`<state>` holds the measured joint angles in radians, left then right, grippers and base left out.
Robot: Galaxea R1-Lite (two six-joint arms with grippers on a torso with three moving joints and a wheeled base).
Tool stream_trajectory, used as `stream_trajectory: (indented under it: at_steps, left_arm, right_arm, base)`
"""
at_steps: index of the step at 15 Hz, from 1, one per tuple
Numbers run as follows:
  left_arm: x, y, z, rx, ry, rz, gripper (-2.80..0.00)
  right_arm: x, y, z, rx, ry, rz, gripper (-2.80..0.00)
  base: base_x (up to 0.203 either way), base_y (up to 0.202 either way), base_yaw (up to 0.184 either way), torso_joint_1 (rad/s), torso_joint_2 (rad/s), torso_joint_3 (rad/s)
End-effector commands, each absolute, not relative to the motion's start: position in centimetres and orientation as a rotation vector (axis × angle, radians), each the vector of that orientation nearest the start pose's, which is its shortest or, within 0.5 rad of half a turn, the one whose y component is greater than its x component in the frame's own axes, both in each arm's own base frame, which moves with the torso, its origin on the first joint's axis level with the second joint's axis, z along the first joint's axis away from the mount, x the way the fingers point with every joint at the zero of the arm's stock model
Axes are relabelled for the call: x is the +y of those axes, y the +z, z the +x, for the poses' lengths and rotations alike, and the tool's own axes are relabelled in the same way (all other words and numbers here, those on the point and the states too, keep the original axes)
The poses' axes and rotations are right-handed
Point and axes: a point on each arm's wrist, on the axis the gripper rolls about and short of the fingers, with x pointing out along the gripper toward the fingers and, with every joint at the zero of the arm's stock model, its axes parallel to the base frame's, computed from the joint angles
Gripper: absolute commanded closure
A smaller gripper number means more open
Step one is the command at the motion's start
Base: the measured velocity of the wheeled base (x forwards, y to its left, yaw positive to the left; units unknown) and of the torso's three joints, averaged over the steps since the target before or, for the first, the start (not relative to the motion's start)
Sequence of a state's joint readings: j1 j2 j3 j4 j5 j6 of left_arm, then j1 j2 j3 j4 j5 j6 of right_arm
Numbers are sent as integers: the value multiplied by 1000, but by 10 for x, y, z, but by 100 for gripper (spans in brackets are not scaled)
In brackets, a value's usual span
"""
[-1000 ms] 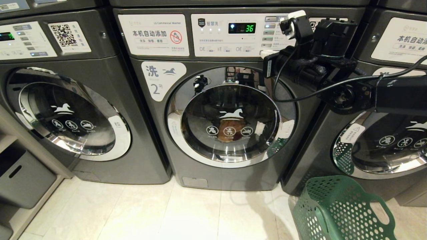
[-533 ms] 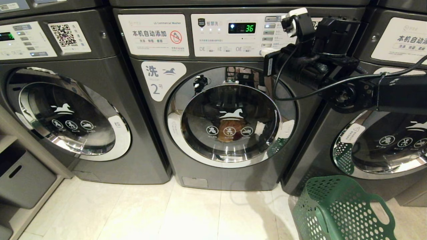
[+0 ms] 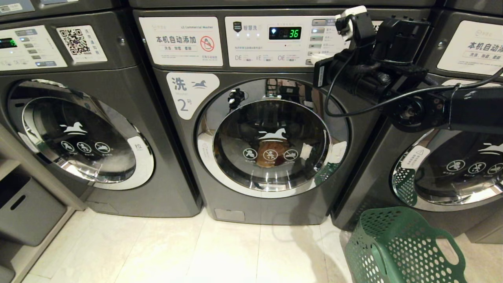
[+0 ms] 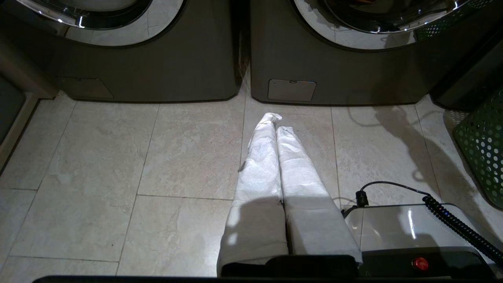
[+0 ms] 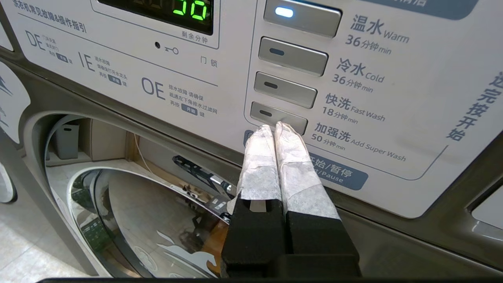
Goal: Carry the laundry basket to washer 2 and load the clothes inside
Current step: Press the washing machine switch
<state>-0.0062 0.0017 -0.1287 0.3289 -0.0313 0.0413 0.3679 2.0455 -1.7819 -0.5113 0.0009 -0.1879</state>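
Green plastic, the laundry basket [image 3: 401, 247] stands on the floor at washer 2's [image 3: 271, 137] lower right, apparently emptied. Beyond it the round door [image 3: 271, 143] is closed with clothes seemingly inside, so loading looks done. Nearer than the door, the right hand [image 5: 275, 127], pinched shut and empty, points at the control buttons [image 5: 279, 118]; the left hand [image 4: 275, 122] hangs closed above the floor.

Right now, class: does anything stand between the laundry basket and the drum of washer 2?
Yes. The round glass door of washer 2 is shut over the drum. The laundry basket stands on the floor to the washer's lower right, with bare tiles between them.
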Motion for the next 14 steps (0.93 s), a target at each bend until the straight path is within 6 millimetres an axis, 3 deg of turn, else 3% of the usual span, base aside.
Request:
stream_trajectory:
  at_steps: [1,9,14]
  left_arm:
    - [0,77,-36,202,-41,39,0]
    - [0,77,-36,202,-43,39,0]
    - [0,77,-36,203,-43,39,0]
  right_arm:
    - [155,315,399,-273,346,-143,0]
    - [158,304,409,-255,349,-145,0]
    - [157,307,408,-267,343,-141,0]
  base:
    - [0,0,0,0,0,0]
    - [0,0,0,0,0,0]
    - [0,0,0,0,0,0]
